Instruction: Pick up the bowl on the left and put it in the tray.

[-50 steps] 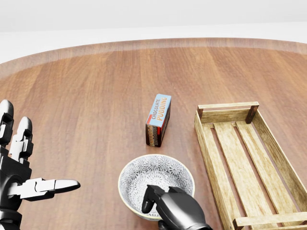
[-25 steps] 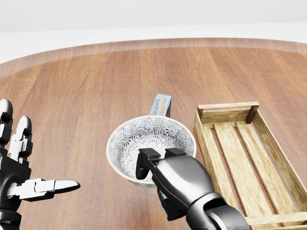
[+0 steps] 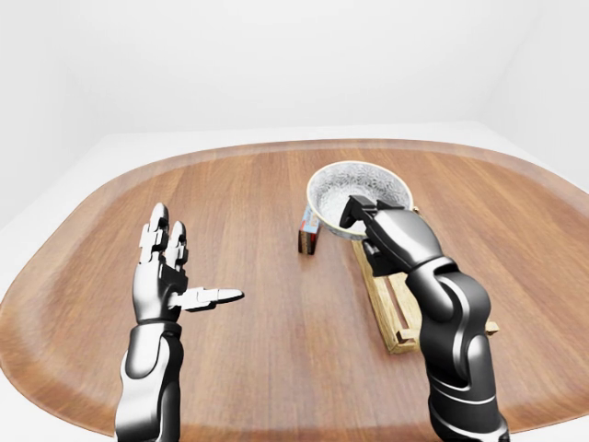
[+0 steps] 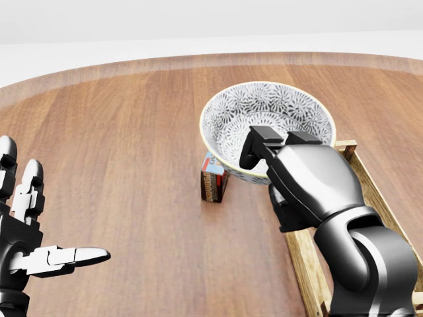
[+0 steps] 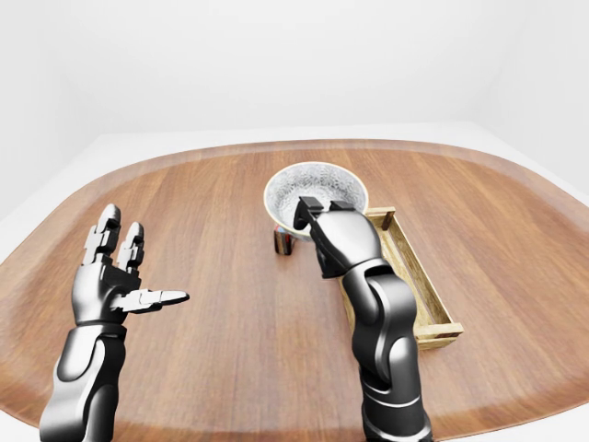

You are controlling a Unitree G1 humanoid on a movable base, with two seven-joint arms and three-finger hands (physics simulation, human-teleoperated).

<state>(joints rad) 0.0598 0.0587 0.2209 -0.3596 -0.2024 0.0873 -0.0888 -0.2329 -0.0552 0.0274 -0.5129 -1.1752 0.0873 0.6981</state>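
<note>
Our right hand (image 4: 281,158) grips the patterned white ceramic bowl (image 4: 268,122) by its near rim, above the wooden slatted tray (image 5: 405,267)'s left edge; our left hand (image 4: 30,231) stays spread open and holds nothing.

All three cameras sit on the robot's head and look out over its arms onto the worktop (image 3: 276,350). The head view is the nearest and steepest, cropped close around the tray (image 4: 301,254), with only a strip of pale floor above the worktop's far rim. The two eye views look from further off and take in the whole worktop and the white walls. They share nearly everything, the tray (image 5: 419,276) shifting sideways between them.
</note>
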